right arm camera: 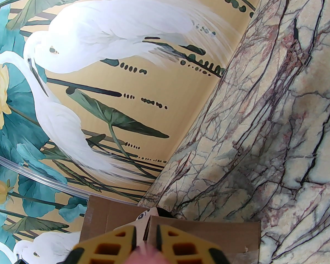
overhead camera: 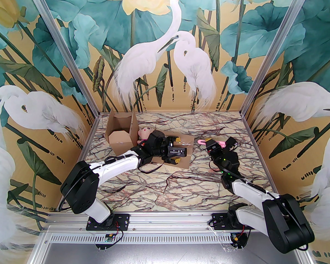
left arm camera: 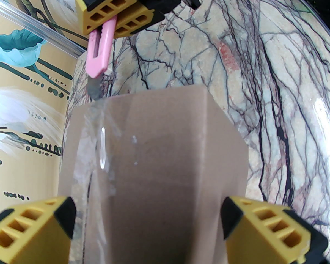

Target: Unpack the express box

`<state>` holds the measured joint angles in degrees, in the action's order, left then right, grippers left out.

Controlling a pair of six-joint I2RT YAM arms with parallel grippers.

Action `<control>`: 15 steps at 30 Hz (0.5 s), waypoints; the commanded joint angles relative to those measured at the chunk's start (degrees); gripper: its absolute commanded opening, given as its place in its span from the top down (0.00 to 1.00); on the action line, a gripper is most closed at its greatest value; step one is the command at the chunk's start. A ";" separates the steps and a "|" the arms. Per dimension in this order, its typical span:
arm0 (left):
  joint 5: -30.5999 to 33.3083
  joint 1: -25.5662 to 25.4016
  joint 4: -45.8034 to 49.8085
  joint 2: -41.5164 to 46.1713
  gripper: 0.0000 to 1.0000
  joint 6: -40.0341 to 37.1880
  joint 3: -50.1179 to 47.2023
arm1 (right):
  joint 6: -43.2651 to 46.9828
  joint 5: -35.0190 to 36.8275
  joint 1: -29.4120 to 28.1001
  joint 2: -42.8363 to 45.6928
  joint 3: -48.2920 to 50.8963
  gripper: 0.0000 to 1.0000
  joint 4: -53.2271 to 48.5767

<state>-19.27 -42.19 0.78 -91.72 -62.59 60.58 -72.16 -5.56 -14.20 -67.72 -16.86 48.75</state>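
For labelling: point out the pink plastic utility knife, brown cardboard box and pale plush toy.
pink plastic utility knife [left arm camera: 99,51]: left wrist, handle.
brown cardboard box [overhead camera: 121,143]: top external, flap.
pale plush toy [overhead camera: 143,131]: top external, head.

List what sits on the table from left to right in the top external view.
Upright body of the cardboard box → plush toy → left gripper → pink utility knife, clamped in the right gripper.
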 commanded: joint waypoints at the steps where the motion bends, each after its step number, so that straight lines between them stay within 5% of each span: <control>1: -0.64 -0.34 -0.77 -1.65 0.08 0.57 2.23 | -1.05 -2.94 0.12 -0.39 -1.15 1.00 2.83; 15: -2.21 2.51 -3.64 -3.38 0.09 6.61 4.88 | -1.34 -11.84 0.13 6.41 1.34 1.00 -5.44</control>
<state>-21.02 -40.86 0.62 -93.89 -59.16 62.76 -73.32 -10.90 -13.52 -63.48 -16.62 45.71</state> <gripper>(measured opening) 0.915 0.181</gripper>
